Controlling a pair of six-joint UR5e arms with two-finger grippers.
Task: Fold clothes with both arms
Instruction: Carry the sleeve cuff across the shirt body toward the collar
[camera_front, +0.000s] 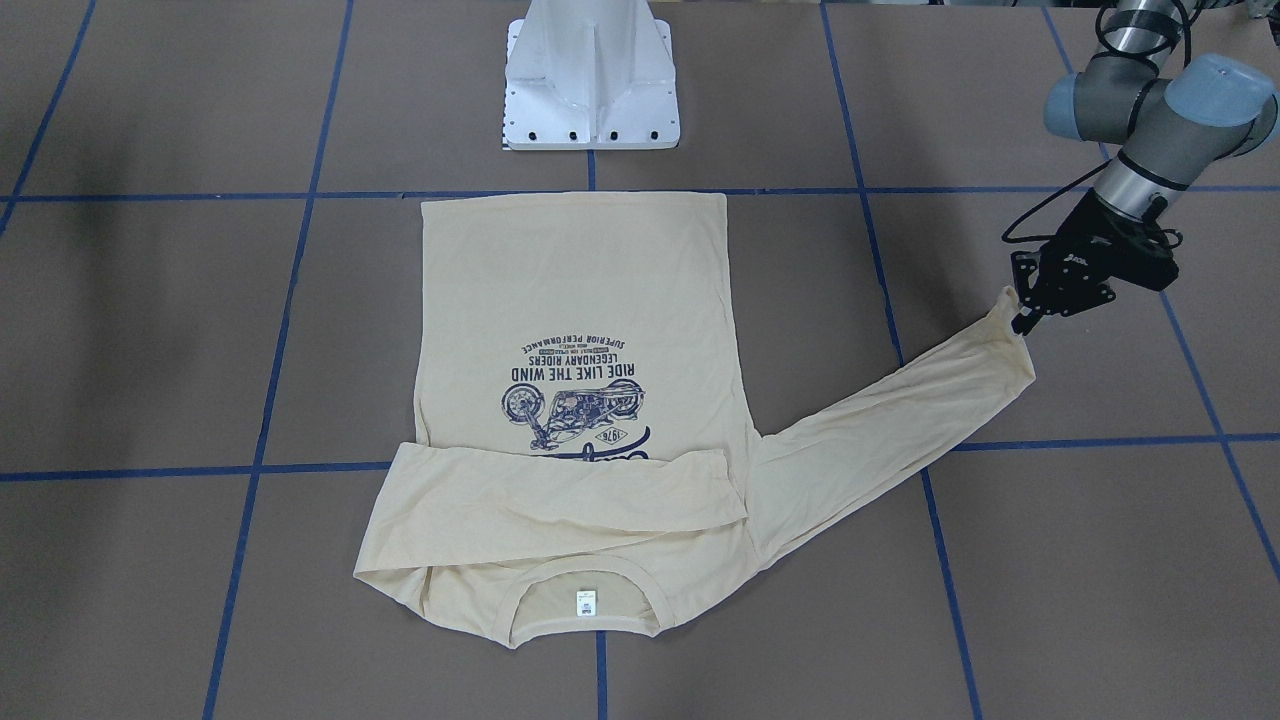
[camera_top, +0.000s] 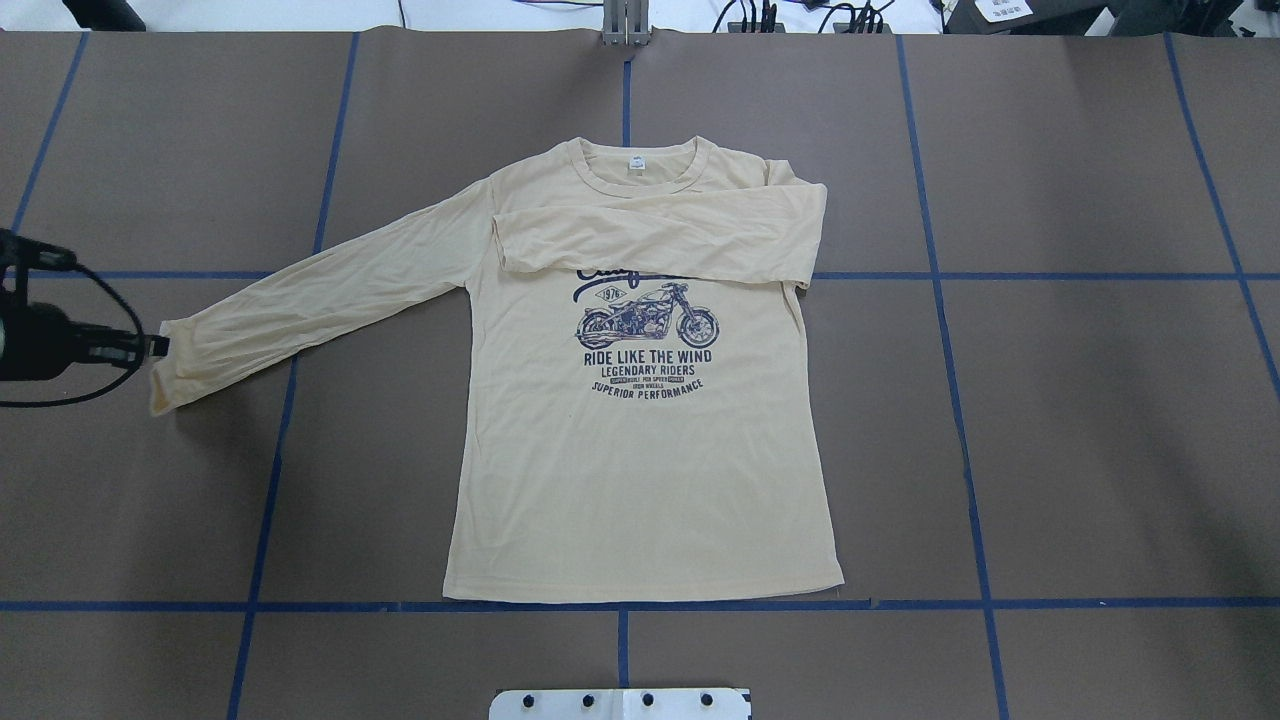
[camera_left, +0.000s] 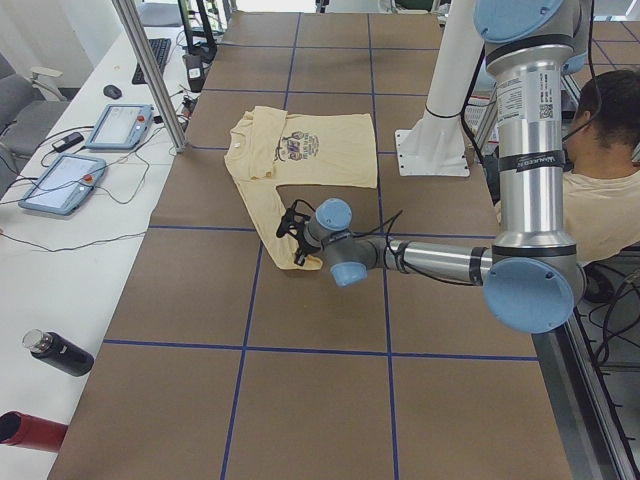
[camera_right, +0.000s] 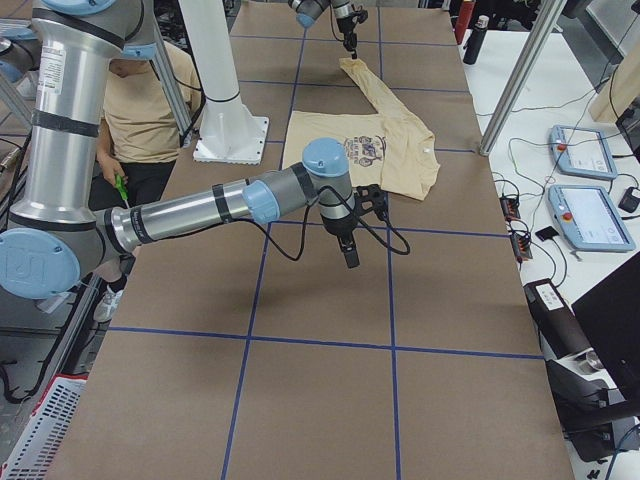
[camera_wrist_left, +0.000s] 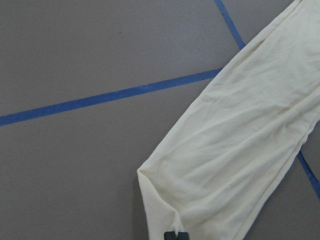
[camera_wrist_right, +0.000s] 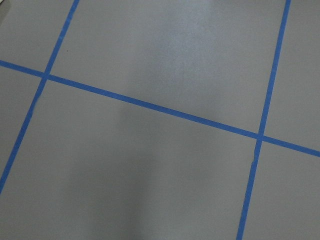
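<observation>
1. L gripper (camera_front: 1022, 322): fingertips pressed together on the cuff (camera_wrist_left: 159, 202) of the T-shirt's (camera_top: 640, 480) outstretched sleeve (camera_top: 320, 295). The cuff corner is raised a bit off the table (camera_top: 1080, 430).
2. L arm (camera_left: 440, 262): forearm low and approx. level over the table, reaching wide to the robot's left, wrist turned toward the shirt.
3. The sleeve runs flat and diagonal from cuff to shoulder, w/ nothing lying on it.
4. Shirt body lies flat, print (camera_top: 648, 330) up, centred in front of the white pedestal (camera_front: 592, 90). Hem is toward the robot, collar w/ white label (camera_top: 634, 162) away from it.
5. Other sleeve (camera_top: 660, 235) is folded across the chest and covers the top of the print.
6. R arm (camera_right: 190, 212): stretched out low on the shirt's opposite side. R gripper (camera_right: 350, 258) points down over bare table, apart from the shirt. It shows in a side view only, spread open.
7. Farthest: side bench w/ two tablets (camera_left: 118, 126) and a dark bottle (camera_left: 58, 352); a person (camera_left: 600, 190) sits behind the robot.
</observation>
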